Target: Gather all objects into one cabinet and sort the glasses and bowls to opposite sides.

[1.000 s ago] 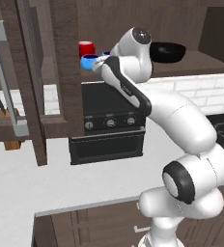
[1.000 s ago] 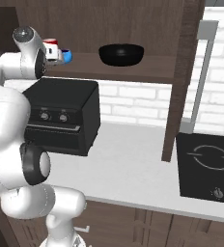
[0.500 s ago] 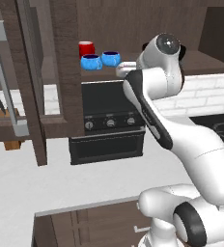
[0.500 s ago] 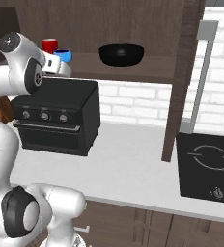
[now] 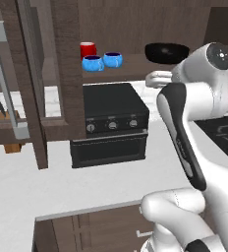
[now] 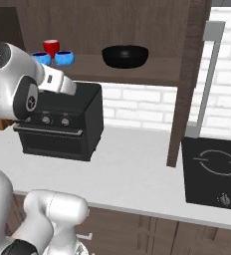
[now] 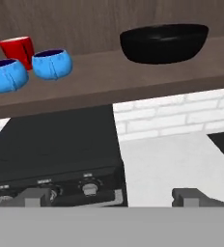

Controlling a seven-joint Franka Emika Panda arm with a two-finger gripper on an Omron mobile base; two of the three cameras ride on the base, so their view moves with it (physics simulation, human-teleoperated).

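Mugs, cup and bowl all on one cabinet shelf, hand drawn back empty.

Nearest, the hand (image 7: 113, 197) has pulled away over the black oven (image 7: 56, 144), jaws spread wide, holding nothing. Beyond, two glossy blue mugs (image 7: 51, 63) and the red cup (image 7: 17, 48) cluster left; the wide black bowl (image 7: 163, 42) sits well apart right. Sorting looks finished.

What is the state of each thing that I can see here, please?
Cabinet door: open.
Red cup: upright on the cabinet shelf, left side.
Two blue mugs: upright beside the red cup.
Black bowl: upright on the shelf, right side, apart from the cups.
Gripper: open, empty.
Countertop oven: door closed.
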